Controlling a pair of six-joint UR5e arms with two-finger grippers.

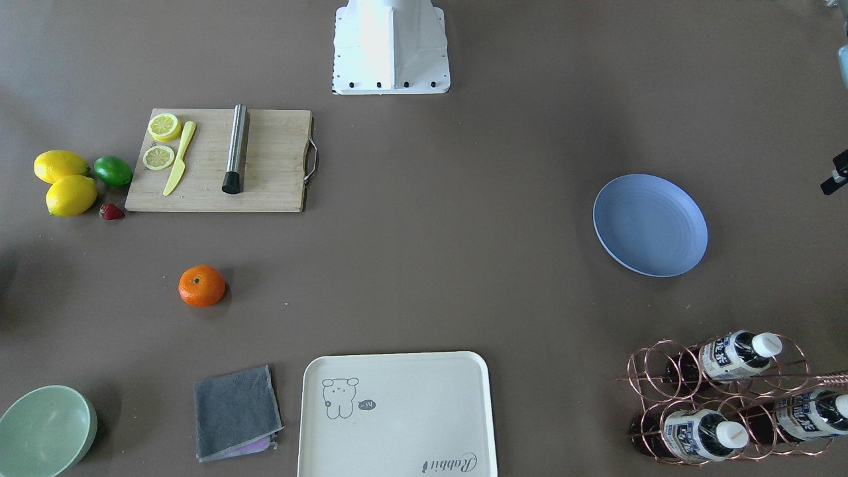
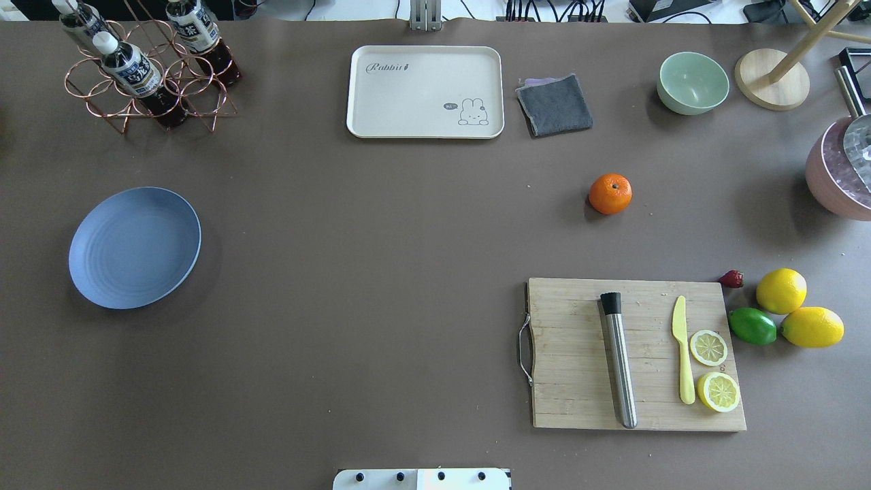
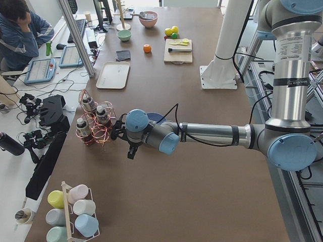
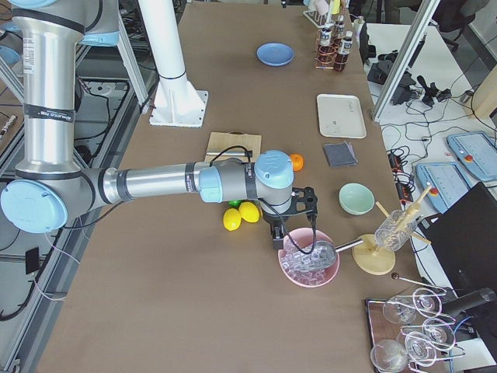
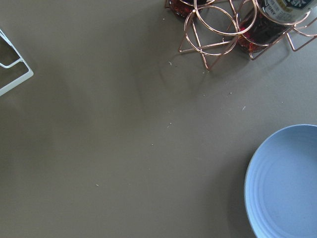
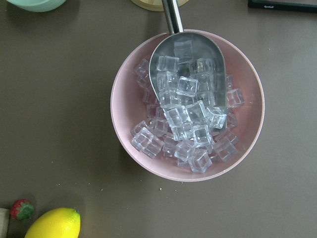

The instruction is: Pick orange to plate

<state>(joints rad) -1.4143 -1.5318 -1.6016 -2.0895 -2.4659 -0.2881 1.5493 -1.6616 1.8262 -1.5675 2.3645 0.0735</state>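
The orange (image 2: 610, 193), upper right overhead, seems light, firm, rollable; pinch its middle. Both left gripper (image 3: 130, 151) and right gripper (image 4: 278, 233) stand wide.

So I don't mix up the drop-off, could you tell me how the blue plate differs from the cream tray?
The plate is round and plain blue-lavender; the tray is rectangular, cream, printed with a rabbit drawing. The plate lies on the robot's left side, the tray at the far middle edge. Both are empty.
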